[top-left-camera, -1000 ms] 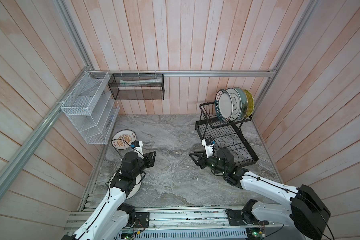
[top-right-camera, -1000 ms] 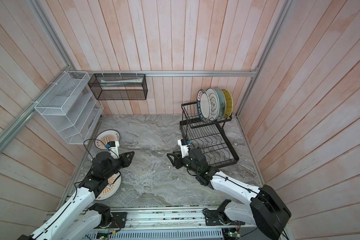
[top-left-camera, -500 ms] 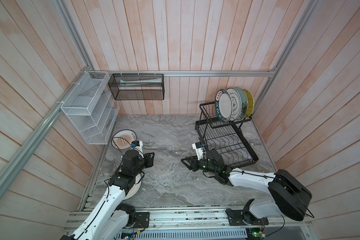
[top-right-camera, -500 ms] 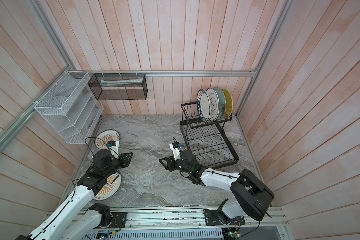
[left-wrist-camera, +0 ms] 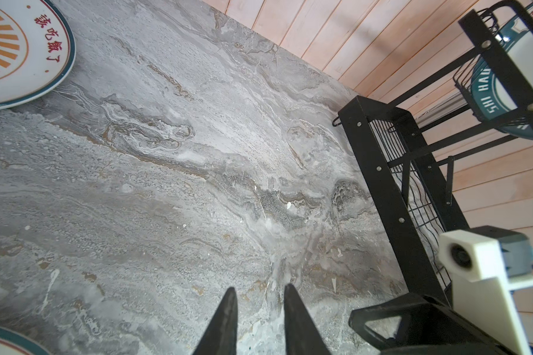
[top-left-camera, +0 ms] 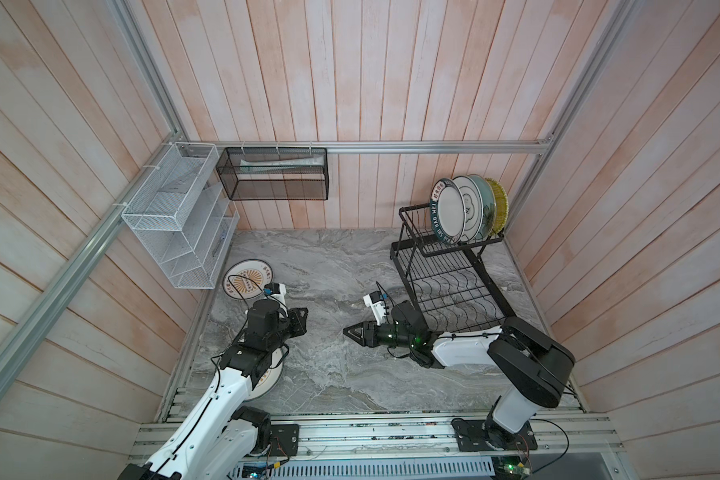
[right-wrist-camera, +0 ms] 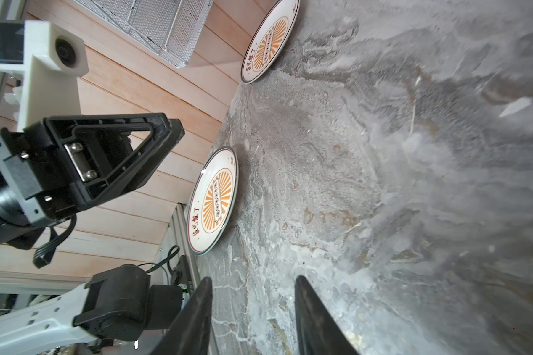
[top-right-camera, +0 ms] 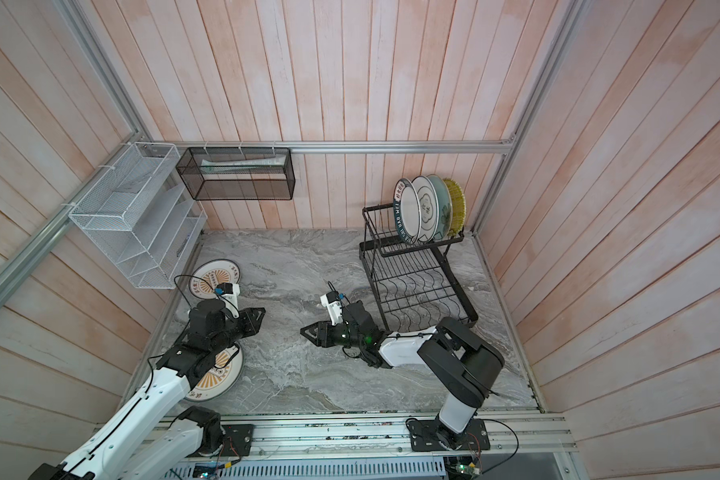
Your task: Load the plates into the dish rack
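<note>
Standing on edge in the upper basket of the dish rack (top-left-camera: 454, 291), at the far right of the tabletop (top-left-camera: 333, 374), four plates are recorded in both top views. The lettered-rim plate (top-left-camera: 447, 214) is foremost, followed by the white ringed plate (top-left-camera: 468, 203) and the pale teal plate (top-left-camera: 486, 208), with the yellow plate (top-left-camera: 500, 203) rearmost.

Two orange-sunburst plates are found lying flat along the tabletop's left side, well apart from the rack. The far sunburst plate (top-left-camera: 246, 279) is noted below the white mesh shelf (top-left-camera: 175, 232). The near sunburst plate (top-right-camera: 221, 374) is partly covered by the left arm (top-left-camera: 225, 386).

Left jaws: held over the tabletop just right of the two sunburst plates and pointed toward the rack. A narrow gap is seen in the left wrist view, with nothing between.

Right jaws: held low over mid-tabletop, near the rack's front corner, and pointed toward the left arm. They are seen spread wider in the right wrist view, with nothing gripped.
</note>
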